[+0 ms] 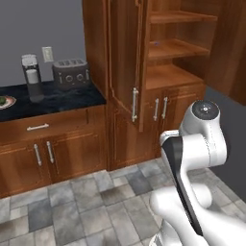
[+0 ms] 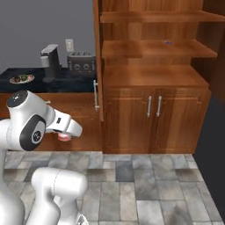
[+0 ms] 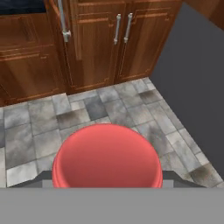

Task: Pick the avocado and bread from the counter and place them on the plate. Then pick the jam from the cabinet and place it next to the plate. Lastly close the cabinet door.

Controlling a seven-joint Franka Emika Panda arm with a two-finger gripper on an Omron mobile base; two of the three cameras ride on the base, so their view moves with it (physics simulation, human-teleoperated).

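Note:
My gripper (image 3: pixel 107 183) is shut on the jam (image 3: pixel 107 155), a jar whose round red lid fills the lower hand view. From the right base view the jam (image 2: pixel 64 137) hangs low under the gripper (image 2: pixel 67 133), above the tiled floor in front of the counter's base cabinets. The plate (image 1: pixel 10 103) sits at the far left of the counter (image 1: pixel 62 100), with a dark-green avocado (image 1: pixel 2 100) on it. The plate (image 2: pixel 30 79) also carries small dark items too tiny to name. The cabinet (image 2: pixel 154 77) stands with a small blue thing on its middle shelf, and its cabinet door (image 1: pixel 126 57) is swung open.
A coffee machine (image 1: pixel 30 77) and a toaster (image 1: pixel 71 73) stand on the counter near the cabinet. The open door's edge and bar handle (image 2: pixel 95 95) jut out beside my arm. A dark grey wall (image 3: pixel 197 78) borders the floor (image 3: pixel 109 109) on the right.

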